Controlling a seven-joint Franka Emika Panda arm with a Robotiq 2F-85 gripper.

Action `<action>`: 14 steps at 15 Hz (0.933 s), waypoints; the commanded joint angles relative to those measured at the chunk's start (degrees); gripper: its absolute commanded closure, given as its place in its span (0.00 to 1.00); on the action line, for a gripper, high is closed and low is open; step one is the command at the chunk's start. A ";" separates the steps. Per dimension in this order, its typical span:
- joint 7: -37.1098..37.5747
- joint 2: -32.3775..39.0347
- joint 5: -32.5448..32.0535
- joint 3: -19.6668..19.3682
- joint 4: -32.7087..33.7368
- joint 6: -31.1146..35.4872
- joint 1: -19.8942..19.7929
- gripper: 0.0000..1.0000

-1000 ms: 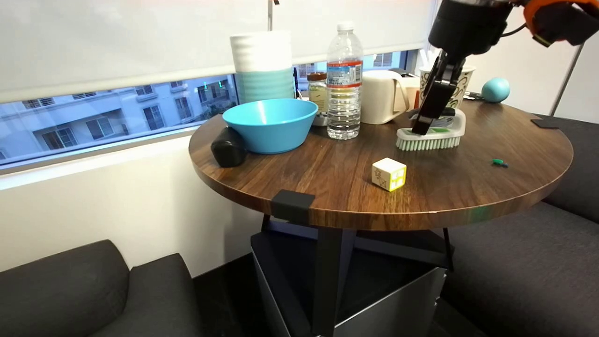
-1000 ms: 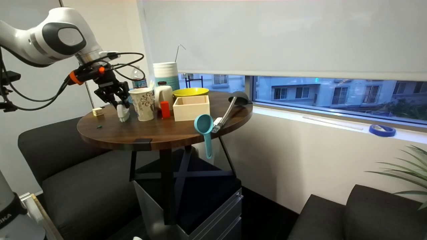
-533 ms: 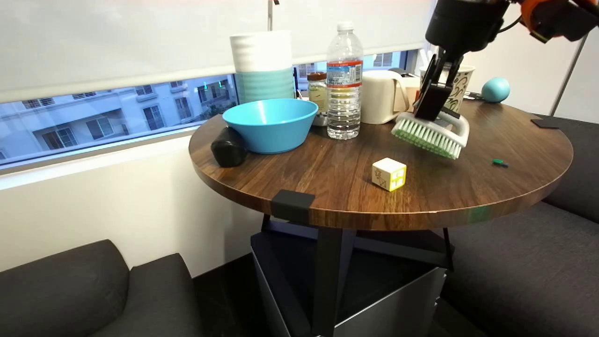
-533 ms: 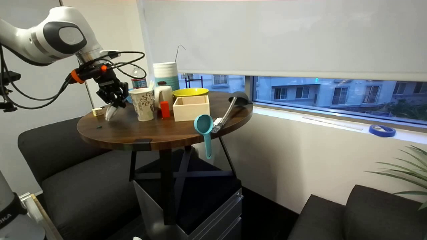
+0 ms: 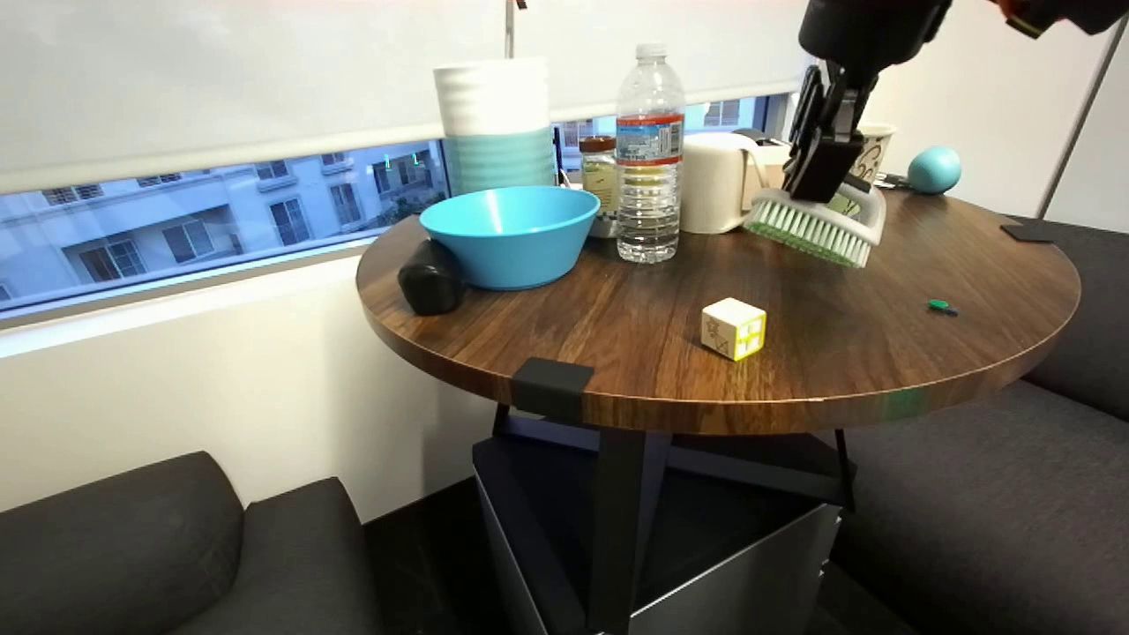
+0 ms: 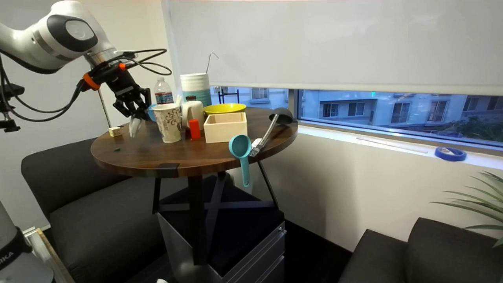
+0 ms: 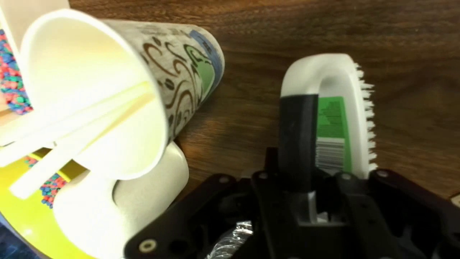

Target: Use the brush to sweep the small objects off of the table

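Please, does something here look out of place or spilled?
Yes. The scoop sticks out past the edge of the table, so it might fall. Also, tiny bits lie loose on its surface, like litter.

In an exterior view, an off-white fabric roller blind [image 6: 334, 43] fills the upper middle and upper right, its lower edge hanging straight. Beneath it runs a strip of glass window [image 6: 420, 114], through which a blue-tinted, many-windowed pale building [image 6: 367, 103] shows in cool, dim light. A white windowsill [image 6: 334, 135] catches a bluish sheen, and a plain cream wall [image 6: 353, 188] drops below to a dark floor [image 6: 310, 243]. A charcoal upholstered sofa [image 6: 102, 220] spans the left, with a dark-grey padded seat [image 6: 452, 259] in the lower right. Low in the middle stands a silver-grey metal drawer cabinet [image 6: 259, 255] with a black top. Narrow green leaves [image 6: 485, 226] reach in at the right edge.
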 commanded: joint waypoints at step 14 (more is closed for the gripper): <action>3.53 1.34 -16.23 7.39 1.60 -9.59 2.94 0.98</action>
